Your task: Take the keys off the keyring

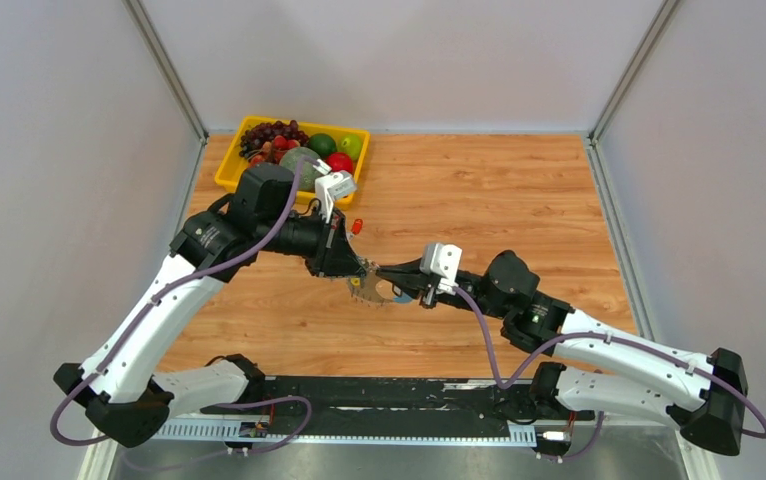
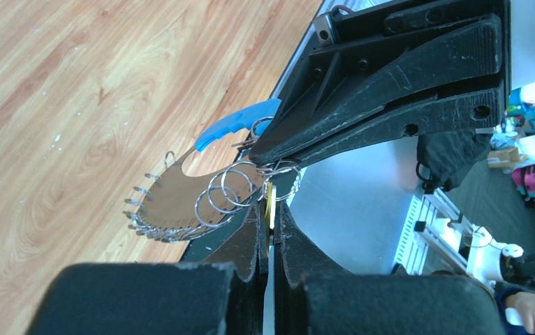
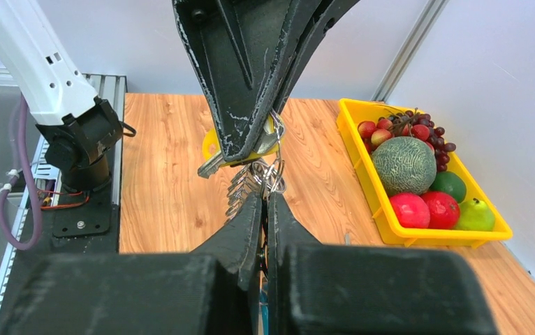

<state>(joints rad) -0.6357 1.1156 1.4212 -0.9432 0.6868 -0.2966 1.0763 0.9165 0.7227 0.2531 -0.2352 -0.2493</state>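
Note:
The keyring (image 1: 371,291) hangs over the table's middle, pinched between both grippers. In the left wrist view its blue strap (image 2: 226,128) arcs up to several small split rings (image 2: 223,195), and a flat grey-brown plate edged with small rings reaches low on the left. My left gripper (image 2: 270,206) is shut on a yellow-headed key (image 3: 212,145) whose blade sticks out sideways. My right gripper (image 3: 265,199) is shut on the keyring at its cluster of rings, with small rings hanging just beyond its tips. The two grippers (image 1: 356,268) (image 1: 391,277) meet tip to tip.
A yellow tray (image 1: 227,168) of fruit stands at the back left, behind the left arm; it shows in the right wrist view as the tray (image 3: 362,164) on the right. A small orange thing (image 1: 357,226) lies on the wood behind the grippers.

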